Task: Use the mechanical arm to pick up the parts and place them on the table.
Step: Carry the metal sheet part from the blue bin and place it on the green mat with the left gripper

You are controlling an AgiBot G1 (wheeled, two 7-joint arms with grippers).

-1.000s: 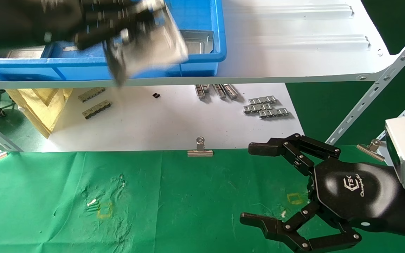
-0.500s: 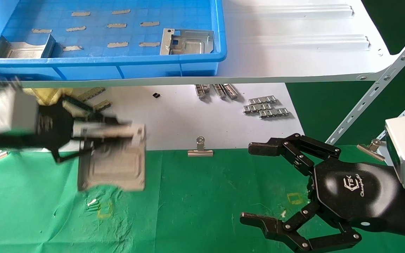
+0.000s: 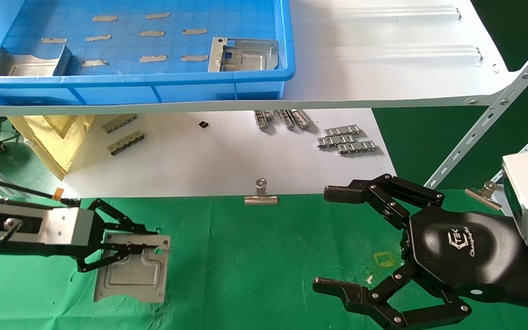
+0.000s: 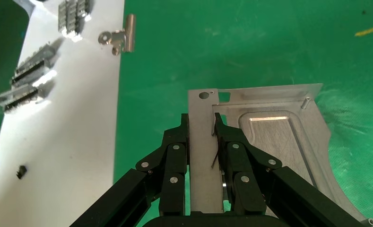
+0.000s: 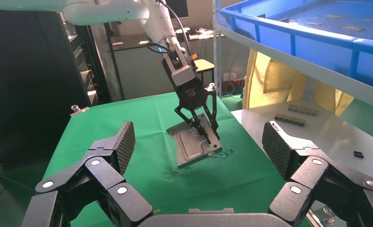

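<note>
Head view: left gripper low over the green counter at its left side, jaws clamped on the bent-up far edge of a silver part. Part roughly square, held tilted above the cloth, embossed rectangle up, gripped edge toward the white sheet, opposite edge toward the robot. Two more parts in the blue bin on the shelf: one at its right end, one at its left. Right gripper parked above the counter's right side, jaws spread wide, holding nothing. Binder clip on the cloth's far edge between the two arms. Left wrist view: fingers pinching the part's raised flange from both sides, flange running straight away from the wrist, embossed panel to one side of it, held above the cloth. Right wrist view: left gripper reaching down steeply, part tilted slightly, gripped edge raised, low edge still just above the counter.
</note>
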